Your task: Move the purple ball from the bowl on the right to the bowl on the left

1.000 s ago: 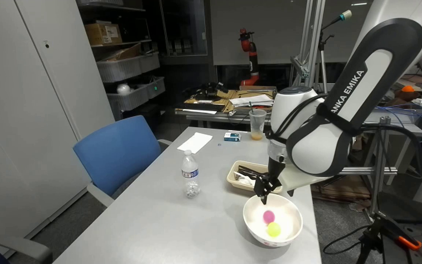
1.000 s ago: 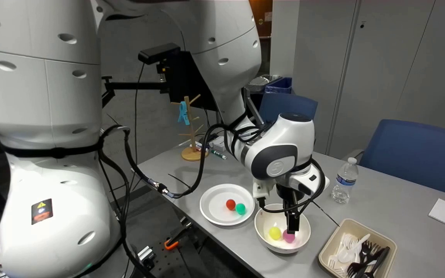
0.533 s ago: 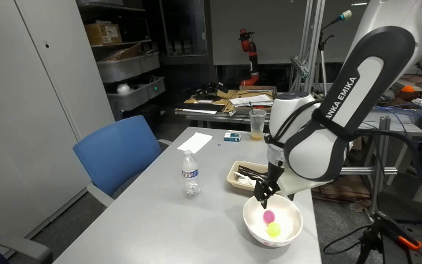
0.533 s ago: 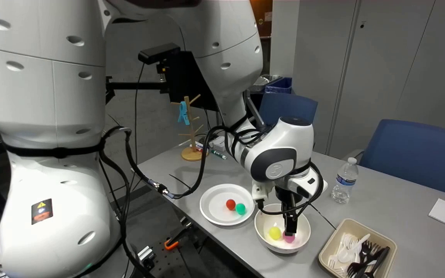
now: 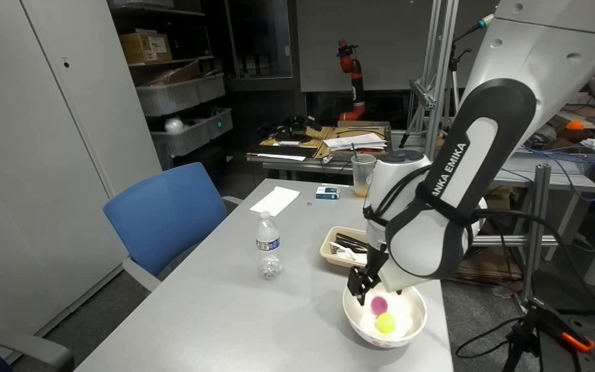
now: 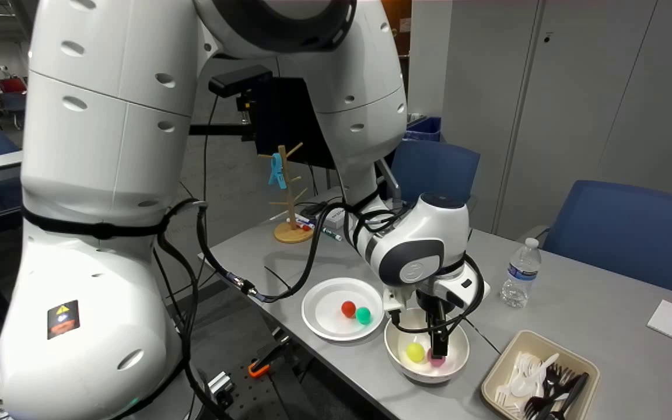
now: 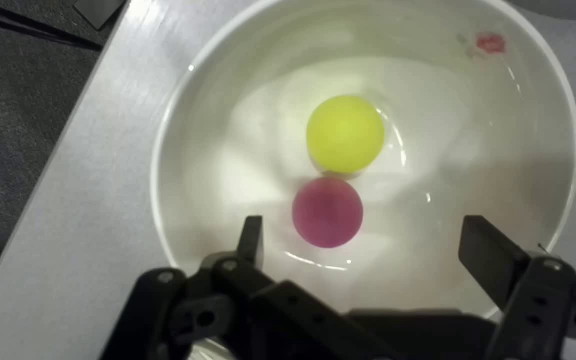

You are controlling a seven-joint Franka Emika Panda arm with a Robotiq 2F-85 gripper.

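The purple ball point(image 7: 327, 212) lies inside a deep white bowl point(image 7: 468, 100), close to a yellow ball point(image 7: 345, 134). Both balls also show in the exterior views, purple point(image 5: 379, 305) and yellow point(image 6: 415, 352). My gripper point(image 7: 363, 220) is open and empty, at the bowl's mouth above the purple ball. In the wrist view the ball appears between the two fingers, closer to the left finger. In an exterior view a finger of the gripper point(image 6: 439, 350) hides part of the purple ball. A white plate-like dish point(image 6: 318, 324) beside the bowl holds a red ball point(image 6: 348, 309) and a green ball point(image 6: 363, 315).
A beige tray of cutlery point(image 6: 490, 379) stands beside the bowl. A water bottle point(image 5: 268, 248) stands upright on the grey table. A wooden peg stand point(image 6: 292, 233) is behind the dish. The table edge point(image 7: 68, 120) runs close to the bowl.
My gripper has moved down toward the bowl and a little to the left in an exterior view. It stays open. The balls, bowl and dish have not moved.
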